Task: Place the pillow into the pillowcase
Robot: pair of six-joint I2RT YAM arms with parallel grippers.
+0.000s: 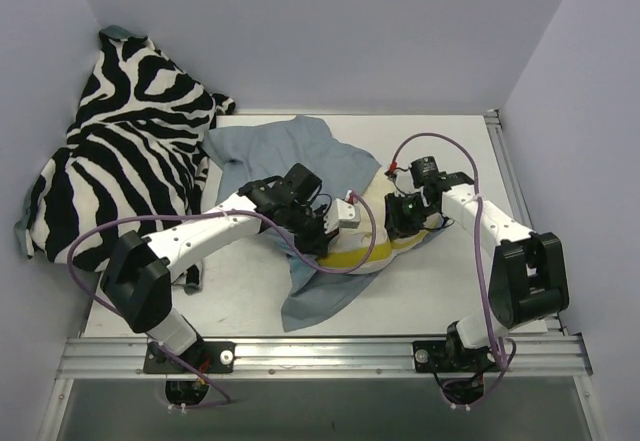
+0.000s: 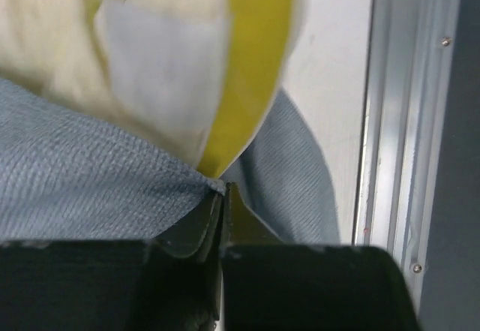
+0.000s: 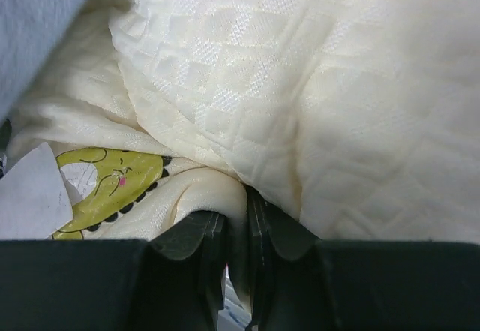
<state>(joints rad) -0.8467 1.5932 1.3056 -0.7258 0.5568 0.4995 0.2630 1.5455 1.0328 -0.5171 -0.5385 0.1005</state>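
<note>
While both arms crowd the middle of the table (image 1: 250, 296), left claw (image 2: 223, 198) is clamped right down, jaws pressed together w/ no gap showing. The thin grey-blue edge of the pillowcase (image 2: 75, 173) runs straight into the tips, so it looks nipped btwn them. Just beyond those tips sits the pillow (image 2: 45, 53), cream w/ its yellow edge (image 2: 255, 68) curving down to the pinch point. A pale grey patch (image 2: 157, 68) on it is too blurred to read. Off to the side there's bare tabletop, then the aluminium rail (image 2: 405, 121).

Over to the right claw (image 3: 236, 207): nearly closed, a narrow slot left, and a fold of the cream quilted pillow fabric is squeezed in that slot. Beside it is a yellow-green cartoon mark (image 3: 112, 181) w/ black dots round its rim, plus a white tag (image 3: 30, 196) lying over its corner.

From above: pillowcase is spread across the table's centre, plain grey-blue face up, from the back down toward the near edge, passing under the left wrist. Pillow lies at its right side, touching it, approx btwn the two claws, yellow edge toward the arm bases. How much of it is inside the sack, can't tell. Zebra-print cloth (image 1: 120, 171) is heaped at the far left, just beside the pillowcase.
</note>
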